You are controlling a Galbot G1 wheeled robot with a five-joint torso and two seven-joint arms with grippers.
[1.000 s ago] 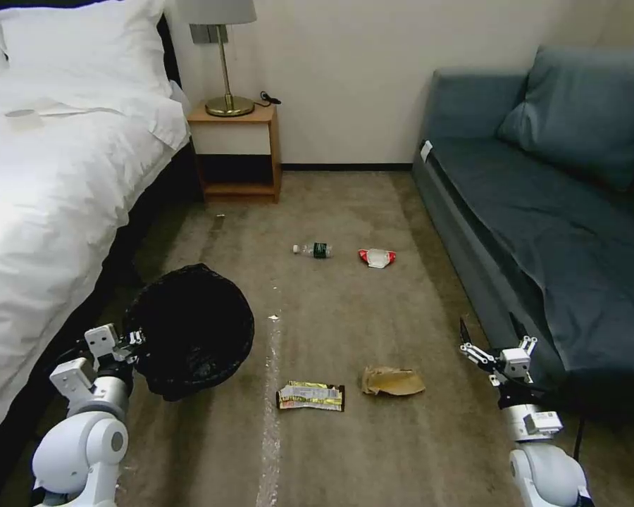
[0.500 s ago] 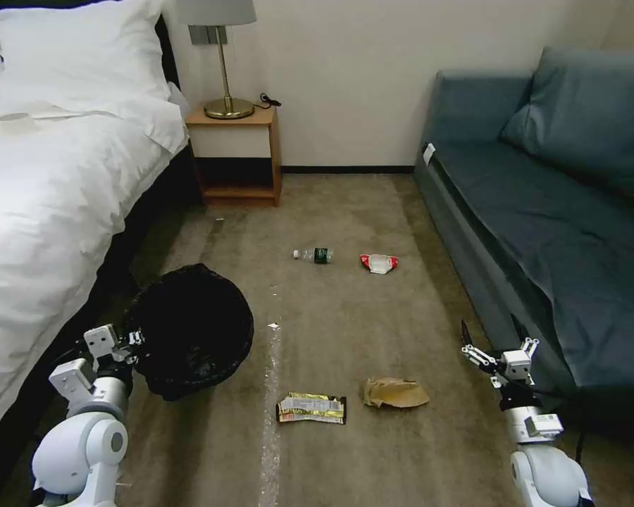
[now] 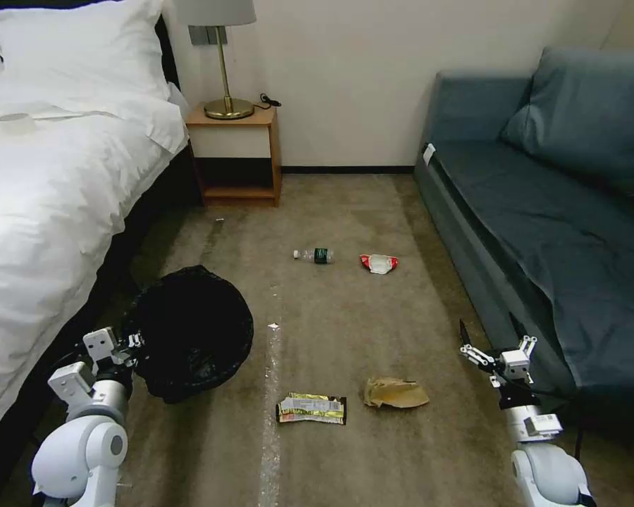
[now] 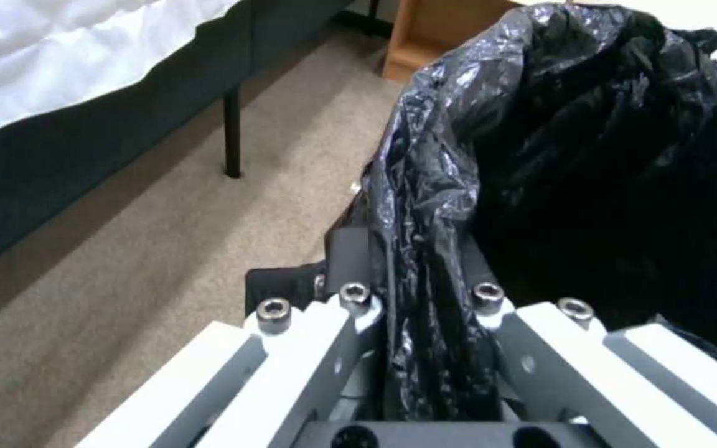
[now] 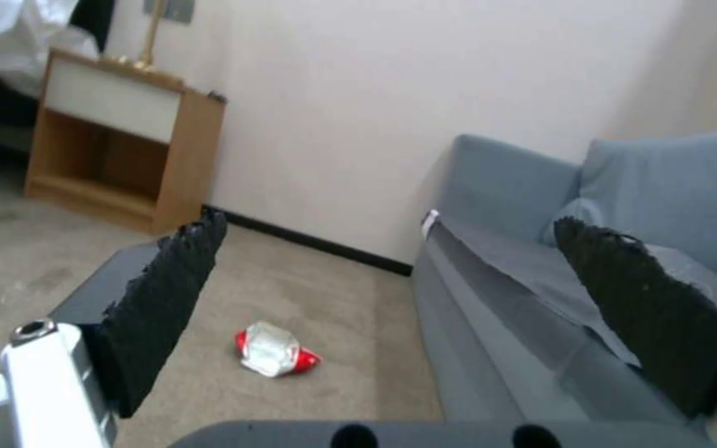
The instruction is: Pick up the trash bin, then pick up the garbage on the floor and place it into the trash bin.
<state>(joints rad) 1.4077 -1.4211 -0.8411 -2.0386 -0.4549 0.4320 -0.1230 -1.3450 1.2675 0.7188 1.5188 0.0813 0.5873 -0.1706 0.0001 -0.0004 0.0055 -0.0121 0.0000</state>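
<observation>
Black crinkly liner at the trash bin [image 3: 190, 331] rim is pinched by the left gripper [image 4: 417, 274], likely light but slippery; beside the sofa [image 3: 542, 211], the right gripper [image 3: 487, 338] is held agape.

We cannot see the trash bin's [image 3: 190, 331] white body: in the head view the black liner covers it, and in the left wrist view the liner's far side runs off the picture's edge. The left gripper's [image 4: 412, 274] fingertips are buried in a fold of liner at the rim, so their contact is hidden. In the head view the bed [image 3: 42, 211] is cut by the left edge, the sofa [image 3: 563, 232] by the right edge, and the lamp's [image 3: 222, 60] shade by the top. The bottle's [image 3: 315, 255] label text is too small to read. Print on the yellow-green wrapper [image 3: 311, 409] is illegible. Under the bed lies in shadow.
</observation>
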